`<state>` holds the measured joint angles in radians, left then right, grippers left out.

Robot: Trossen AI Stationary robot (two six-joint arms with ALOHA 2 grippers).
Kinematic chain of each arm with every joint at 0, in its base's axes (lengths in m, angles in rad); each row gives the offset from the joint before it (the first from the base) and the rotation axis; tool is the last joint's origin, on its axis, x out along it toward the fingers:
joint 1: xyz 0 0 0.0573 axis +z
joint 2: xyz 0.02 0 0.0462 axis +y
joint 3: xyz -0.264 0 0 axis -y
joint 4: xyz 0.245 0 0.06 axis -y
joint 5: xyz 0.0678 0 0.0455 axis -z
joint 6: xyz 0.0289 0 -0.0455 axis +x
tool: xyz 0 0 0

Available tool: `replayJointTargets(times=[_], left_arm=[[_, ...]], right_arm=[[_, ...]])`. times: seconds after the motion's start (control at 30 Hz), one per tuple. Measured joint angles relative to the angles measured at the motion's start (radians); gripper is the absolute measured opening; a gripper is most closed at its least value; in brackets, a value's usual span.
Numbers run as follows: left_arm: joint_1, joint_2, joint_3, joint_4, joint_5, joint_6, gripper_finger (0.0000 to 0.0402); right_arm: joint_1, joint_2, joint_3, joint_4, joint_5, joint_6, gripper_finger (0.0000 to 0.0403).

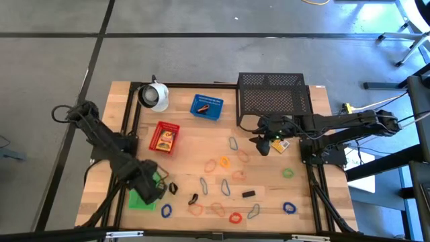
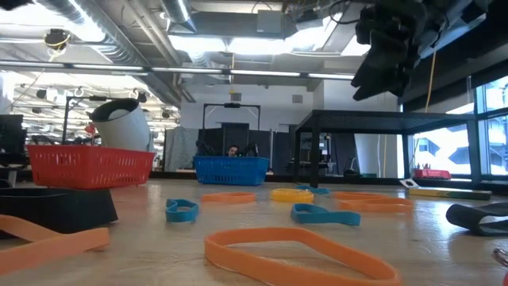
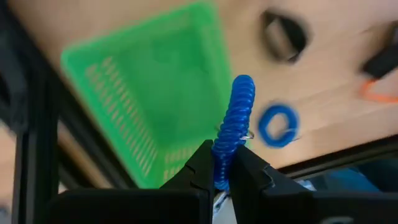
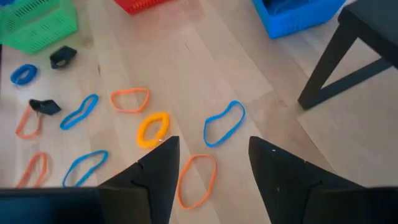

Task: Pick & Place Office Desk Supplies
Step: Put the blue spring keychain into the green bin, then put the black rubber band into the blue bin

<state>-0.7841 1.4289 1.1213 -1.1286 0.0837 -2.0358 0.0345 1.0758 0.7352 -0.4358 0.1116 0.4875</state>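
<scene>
My left gripper (image 3: 222, 157) hangs over the green tray (image 3: 155, 93) at the table's near left corner, shut on a blue coiled band (image 3: 236, 118). The green tray (image 1: 140, 199) rests flat on the wood. My right gripper (image 4: 211, 165) stands open in the air in front of the black mesh rack, with nothing between its fingers. Below it lie an orange band (image 4: 196, 180), a blue band (image 4: 224, 124) and a yellow band (image 4: 152, 127). A small yellow box (image 1: 282, 144) lies beside my right gripper (image 1: 264, 142). My left gripper pinches the blue coiled band near one end (image 3: 221, 167) between its two fingertips. The fingers point down from above. The rest of the coil sticks out past the fingertips, lifted clear above the green tray's edge.
The black mesh rack (image 1: 272, 97) stands at the far right, with a blue tray (image 1: 207, 107), a red tray (image 1: 164, 138) and a white cup-like object (image 1: 154, 95) to its left. Coloured bands (image 1: 224, 163) and black clips (image 1: 248, 193) lie scattered over the table's middle and near part.
</scene>
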Motion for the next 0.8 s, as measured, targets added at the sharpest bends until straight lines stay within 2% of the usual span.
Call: replayJointTargets(times=[0.23, 0.47, 0.8], left_arm=[[-0.067, 0.109, 0.000, 0.001, 0.015, -0.167, 0.0022], [-0.066, 0.208, 0.000, 0.008, 0.016, -0.177, 0.0026], [-0.065, 0.241, 0.000, 0.022, 0.120, -0.177, 0.0083]], right_arm=[[0.000, 0.022, 0.000, 0.001, 0.000, -0.027, 0.0194], [0.000, 0.029, 0.000, 0.001, 0.001, -0.028, 0.0194], [0.000, 0.029, 0.000, 0.001, 0.001, -0.027, 0.0194]])
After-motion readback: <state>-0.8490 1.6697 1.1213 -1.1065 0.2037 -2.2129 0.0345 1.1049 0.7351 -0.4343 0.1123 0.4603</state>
